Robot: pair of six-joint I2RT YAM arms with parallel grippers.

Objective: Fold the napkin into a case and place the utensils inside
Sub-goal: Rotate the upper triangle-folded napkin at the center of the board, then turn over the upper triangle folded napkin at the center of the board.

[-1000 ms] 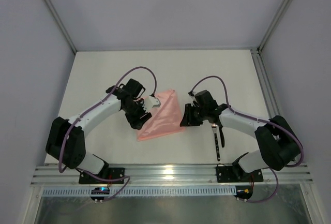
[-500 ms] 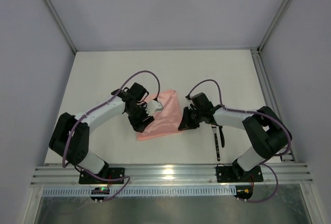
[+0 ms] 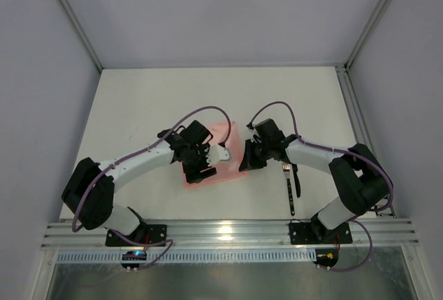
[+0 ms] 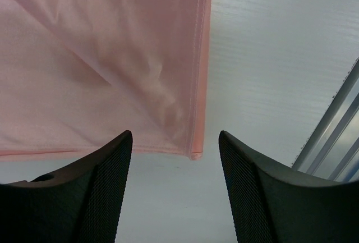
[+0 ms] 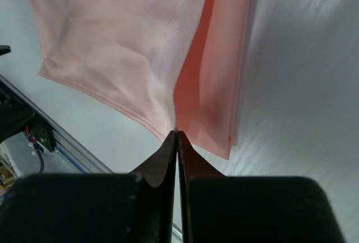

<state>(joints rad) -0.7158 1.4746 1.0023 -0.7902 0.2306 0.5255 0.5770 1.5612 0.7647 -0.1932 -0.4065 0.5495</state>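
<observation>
The salmon-pink napkin lies folded into a narrow layered shape mid-table, between the arms. My left gripper hovers over its near-left end, open; in the left wrist view the napkin ends in a corner just ahead of the left gripper, with bare table between the fingers. My right gripper is shut on the napkin's right edge; in the right wrist view the top layer of the napkin rises from the right gripper's pinched tips. The utensils, a pale-tined fork and a dark knife, lie right of the napkin, partly under the right arm.
An aluminium rail runs along the table's near edge behind the arm bases and shows as the rail in the left wrist view. Grey enclosure walls and frame posts bound the white table.
My left arm has swung right and toward the near end of the napkin, its jaws a little wider. My right gripper has closed on the napkin's right edge.
</observation>
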